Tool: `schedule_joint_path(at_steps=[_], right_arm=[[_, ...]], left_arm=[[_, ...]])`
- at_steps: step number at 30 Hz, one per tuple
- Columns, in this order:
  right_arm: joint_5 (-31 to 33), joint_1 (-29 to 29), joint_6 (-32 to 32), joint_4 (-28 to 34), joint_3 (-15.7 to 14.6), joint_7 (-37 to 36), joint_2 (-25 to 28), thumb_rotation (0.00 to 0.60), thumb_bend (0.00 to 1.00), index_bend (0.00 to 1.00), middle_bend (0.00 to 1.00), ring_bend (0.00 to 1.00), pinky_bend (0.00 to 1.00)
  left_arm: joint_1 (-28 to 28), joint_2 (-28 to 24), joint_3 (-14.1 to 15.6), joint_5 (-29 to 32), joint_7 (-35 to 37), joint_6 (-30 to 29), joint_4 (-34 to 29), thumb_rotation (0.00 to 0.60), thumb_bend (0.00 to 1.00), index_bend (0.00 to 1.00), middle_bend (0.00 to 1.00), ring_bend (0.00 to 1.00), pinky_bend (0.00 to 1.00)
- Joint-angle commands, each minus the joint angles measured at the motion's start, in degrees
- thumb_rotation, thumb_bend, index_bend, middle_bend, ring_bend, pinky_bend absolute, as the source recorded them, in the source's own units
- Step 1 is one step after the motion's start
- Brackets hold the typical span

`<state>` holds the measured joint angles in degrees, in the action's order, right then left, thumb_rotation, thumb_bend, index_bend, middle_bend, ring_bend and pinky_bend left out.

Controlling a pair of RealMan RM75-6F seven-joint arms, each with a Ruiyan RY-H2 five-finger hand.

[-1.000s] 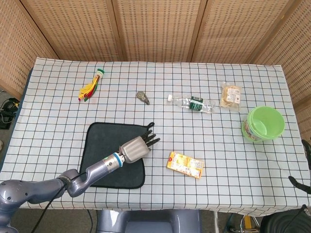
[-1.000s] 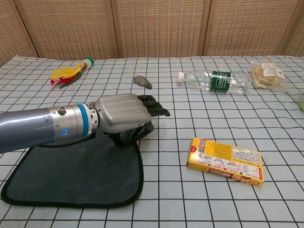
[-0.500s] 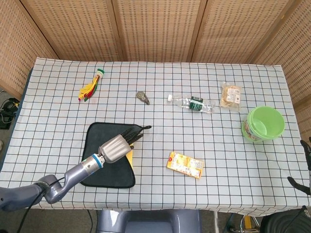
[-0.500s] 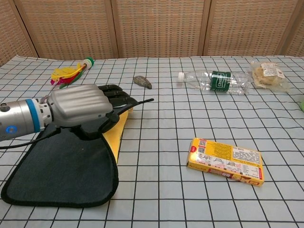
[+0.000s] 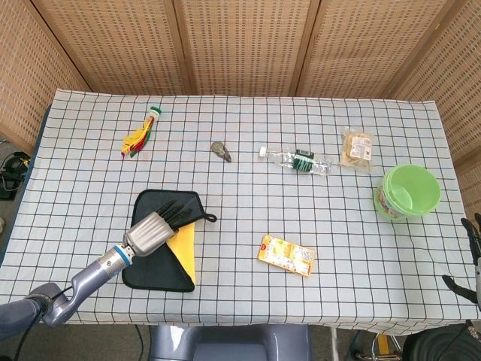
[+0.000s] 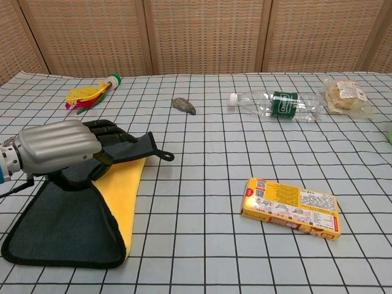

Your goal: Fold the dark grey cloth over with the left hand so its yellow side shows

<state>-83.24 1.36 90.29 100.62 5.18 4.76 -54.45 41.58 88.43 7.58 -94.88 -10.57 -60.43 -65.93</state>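
The cloth (image 6: 67, 214) lies at the near left of the checked table (image 6: 202, 245), partly turned over. Its dark grey top shows on the left part, with a darker stitched rim around the rounded corners. The right edge is lifted and pulled leftward, so a yellow strip (image 6: 122, 190) of the underside faces up, wide by the hand and narrowing toward the near edge. A small dark loop (image 6: 164, 155) sticks out from the raised corner, lying on the table to the right.

The left hand (image 6: 61, 146) reaches in from the left, its silver back upward. Its dark fingers (image 6: 113, 138) are half closed on the lifted right edge of the cloth, the fabric draped under them. In the head view the same hand (image 5: 154, 228) sits over the cloth's upper middle.

The right hand (image 5: 472, 259) shows only as dark fingertips at the far right edge of the head view; it is spread open.

A yellow box (image 6: 290, 207) lies right of the cloth, well apart. Further back are a small grey lump (image 6: 184, 105), a clear bottle (image 6: 275, 104) on its side, and a snack packet (image 6: 347, 95). A yellow and red toy (image 6: 90, 92) lies at the far left. A green bowl (image 5: 408, 191) sits at the right.
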Motion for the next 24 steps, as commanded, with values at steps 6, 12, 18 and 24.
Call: schedule_joint_path(at_steps=[6, 12, 18, 24], right_arm=[[0.0, 0.0, 0.1, 0.2, -0.1, 0.4, -0.1, 0.6, 0.0, 0.0, 0.0, 0.0, 0.0], [-0.1, 0.0, -0.1, 0.4, -0.1, 0.8, -0.2, 0.6, 0.0, 0.0, 0.0, 0.0, 0.0], [-0.2, -0.1, -0.1, 0.5, -0.2, 1.4, -0.4, 0.6, 0.0, 0.0, 0.0, 0.0, 0.0], [0.0, -0.1, -0.3, 0.6, -0.2, 1.6, -0.4, 0.6, 0.0, 0.0, 0.0, 0.0, 0.0]], left_arm=[[-1.3, -0.3, 0.7, -0.7, 2.7, -0.6, 3.2, 0.6, 0.43, 0.65, 0.0, 0.0, 0.0], [-1.9, -0.5, 1.0, -1.1, 4.0, -0.6, 5.2, 0.6, 0.43, 0.65, 0.0, 0.0, 0.0], [-2.8, -0.5, 1.6, -1.4, 5.2, -0.4, 7.4, 0.6, 0.43, 0.65, 0.0, 0.0, 0.0], [-3.3, -0.4, 1.8, -1.7, 6.3, -0.5, 9.0, 0.6, 0.43, 0.65, 0.0, 0.0, 0.0]])
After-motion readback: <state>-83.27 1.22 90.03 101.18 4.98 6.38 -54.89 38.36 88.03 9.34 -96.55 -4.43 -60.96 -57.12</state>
